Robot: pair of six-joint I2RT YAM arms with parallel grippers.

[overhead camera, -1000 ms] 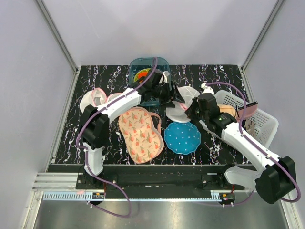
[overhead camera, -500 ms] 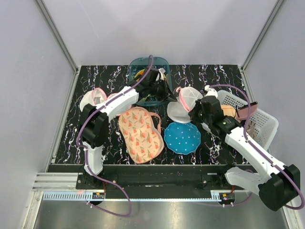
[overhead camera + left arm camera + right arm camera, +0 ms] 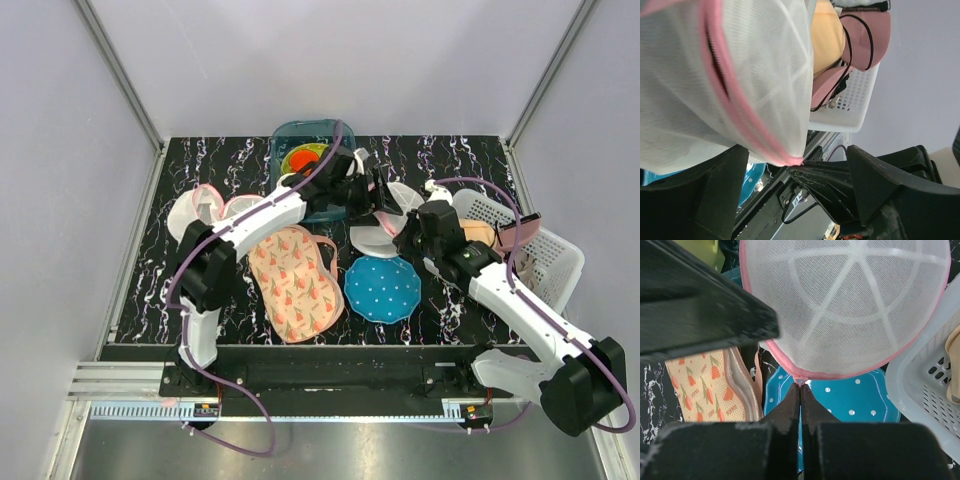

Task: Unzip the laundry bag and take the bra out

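Note:
The laundry bag (image 3: 850, 305), a white mesh dome with pink zip trim, is held up above the blue dotted mat (image 3: 850, 397). My right gripper (image 3: 800, 386) is shut on the bag's pink zip pull at its lower edge. In the top view the bag (image 3: 372, 238) lies between both grippers. My left gripper (image 3: 385, 200) reaches in from the left. Its jaws stand wide open in the left wrist view (image 3: 792, 150), with the bag's pink-trimmed edge (image 3: 765, 145) hanging between them. The bra is hidden.
A teal bin (image 3: 285, 140) with orange and yellow items stands at the back. A white basket (image 3: 555, 265) with peach and pink cloth is on the right. A floral-print fabric piece (image 3: 293, 280) and another white pink-trimmed piece (image 3: 205, 205) lie on the left.
My left gripper has moved only slightly beside the bag. The bag, tilted up with its pink rim showing half a second ago, now sits partly under the left gripper.

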